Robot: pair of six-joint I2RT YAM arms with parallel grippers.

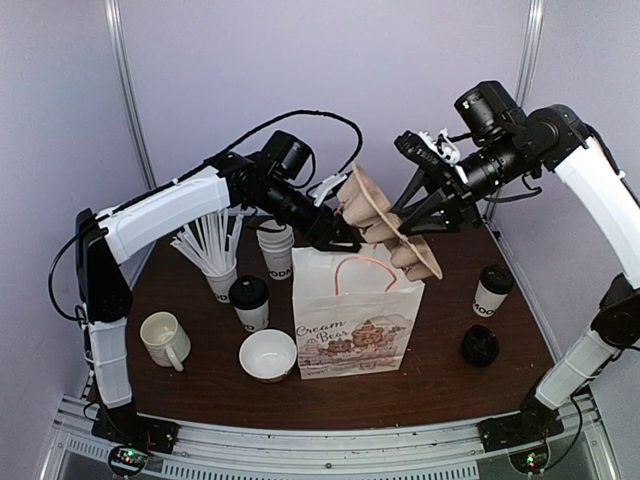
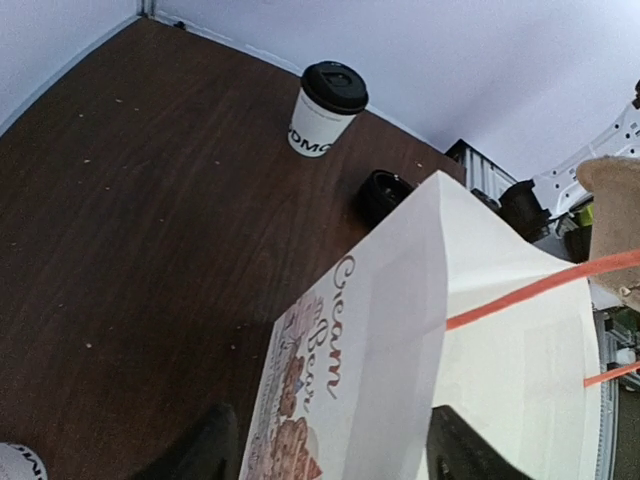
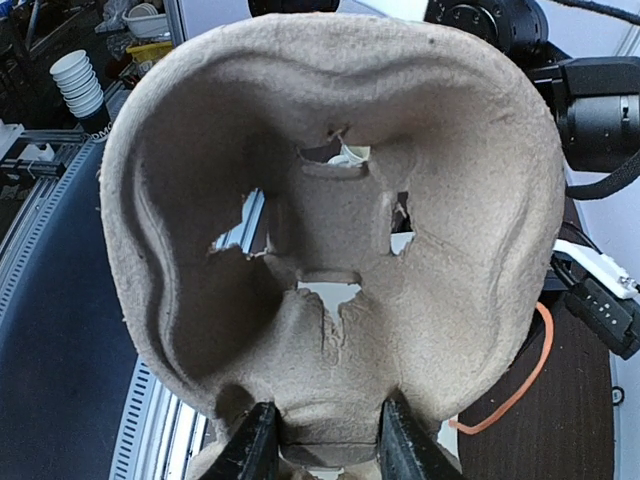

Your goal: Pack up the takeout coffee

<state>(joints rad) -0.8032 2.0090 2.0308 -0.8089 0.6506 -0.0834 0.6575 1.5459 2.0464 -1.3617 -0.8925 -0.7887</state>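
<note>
- Coffee cup [image 1: 249, 303] stands on the table at 9 o'clock of the paper bag [image 1: 355, 320]; second cup [image 1: 491, 291] at 3 o'clock.
- Right gripper [image 3: 328, 428] clamps the cup carrier [image 3: 330, 200] above the bag.
- Left gripper [image 2: 335, 455] jaws gape wide astride the bag's rim.

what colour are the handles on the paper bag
Orange. The handles stand out against the white paper bag, and they show best in the left wrist view.

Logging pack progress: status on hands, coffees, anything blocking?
Left hand open astride paper bag rim. Right hand shut on pulp cup carrier, tilted above bag. Lidded coffees on table, outside bag. Carrier over bag mouth.
</note>
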